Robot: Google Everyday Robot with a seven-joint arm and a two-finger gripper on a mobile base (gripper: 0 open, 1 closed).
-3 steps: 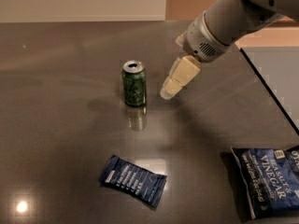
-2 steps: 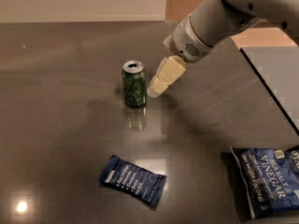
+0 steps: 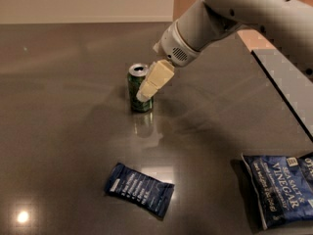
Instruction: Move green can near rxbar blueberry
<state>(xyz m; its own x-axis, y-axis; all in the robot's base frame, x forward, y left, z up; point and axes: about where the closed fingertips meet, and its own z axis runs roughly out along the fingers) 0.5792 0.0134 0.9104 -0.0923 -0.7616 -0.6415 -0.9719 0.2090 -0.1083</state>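
The green can (image 3: 135, 93) stands upright on the dark table (image 3: 63, 111), left of centre. My gripper (image 3: 145, 94) reaches down from the upper right on a pale arm and sits right against the can's right side, overlapping it in this view. The rxbar blueberry (image 3: 139, 189), a flat dark-blue wrapper with white text, lies on the table well in front of the can, nearer the camera and apart from it.
A large blue "Vinegar" chip bag (image 3: 282, 190) lies at the front right. The table's right edge (image 3: 281, 89) runs diagonally, with a grey surface beyond it. A pale wall stands behind the table.
The gripper has moved left and down from beside the can until it is against the can's right side. The can, the bar and the chip bag have not moved.
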